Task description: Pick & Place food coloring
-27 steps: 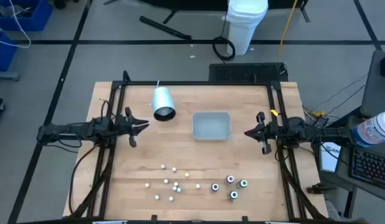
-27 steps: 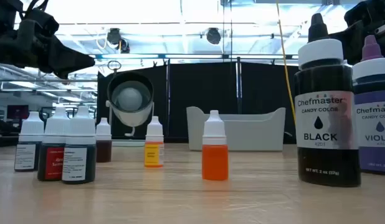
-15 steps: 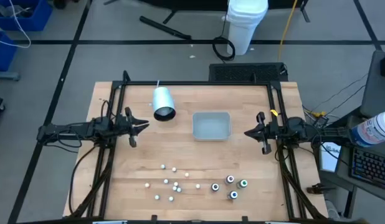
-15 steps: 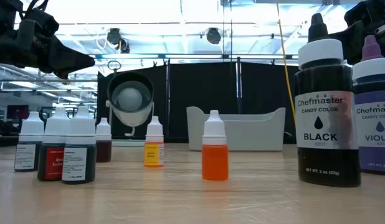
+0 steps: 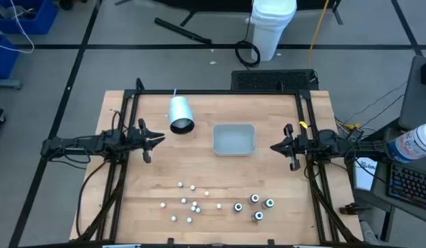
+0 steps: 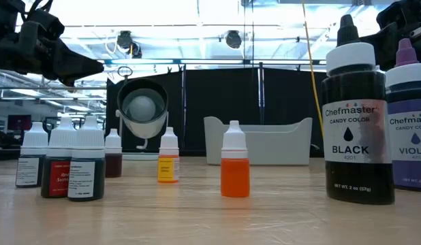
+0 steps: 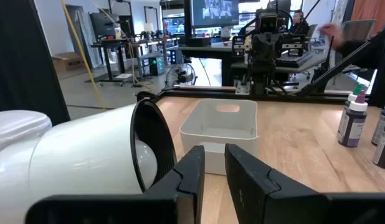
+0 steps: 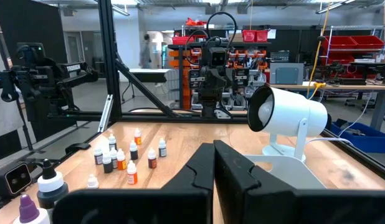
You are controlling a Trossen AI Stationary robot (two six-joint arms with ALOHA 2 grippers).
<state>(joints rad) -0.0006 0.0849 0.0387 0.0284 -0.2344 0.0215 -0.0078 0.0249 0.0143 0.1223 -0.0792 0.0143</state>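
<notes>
The clear tray (image 5: pixel 234 139) sits mid-table. The food coloring bottles (image 5: pixel 253 206) stand well nearer the front edge than the tray — small white-capped ones (image 5: pixel 189 204) scattered left of it, four larger ones toward the right. The left gripper (image 5: pixel 160 140) hovers left of the tray, fingers a narrow slit apart, holding nothing. The right gripper (image 5: pixel 274 146) hovers right of the tray — closed, empty. A white cylinder lamp (image 5: pixel 180 114) lies beside the tray's far-left corner.

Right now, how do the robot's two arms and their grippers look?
Both arms are dark, nearly black, slim and jointed. The left gripper and the right gripper each end in two flat, tapering black fingers. The frame rail beside the right arm carries a small yellow tag.
</notes>
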